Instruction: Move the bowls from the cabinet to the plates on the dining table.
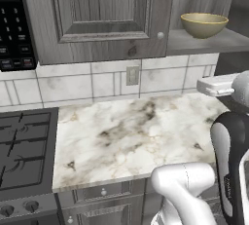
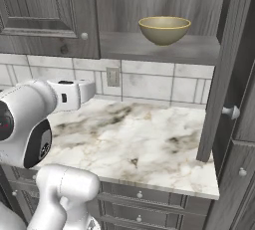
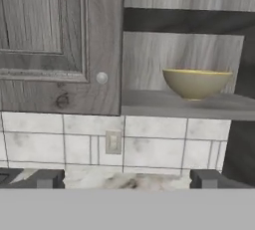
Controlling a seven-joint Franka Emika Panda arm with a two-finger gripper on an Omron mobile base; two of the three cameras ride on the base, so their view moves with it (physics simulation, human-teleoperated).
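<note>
A tan bowl point(image 3: 197, 83) sits on the open cabinet point(image 3: 55, 40) shelf's right half. The gripper point(image 3: 127, 179), jaws wide and empty, faces it, apparently lining up to reach.

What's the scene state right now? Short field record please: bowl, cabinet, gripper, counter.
bowl: one tan bowl upright on the lower cabinet shelf, untouched
cabinet: right door swung open, left door shut
gripper: open, fingertips apart, empty, aimed at the cabinet, below shelf level and short of the bowl
counter: marble worktop under the cabinet, wall outlet on the tiled backsplash
stove: at the worktop's left
task progress: bowl not yet picked up
</note>
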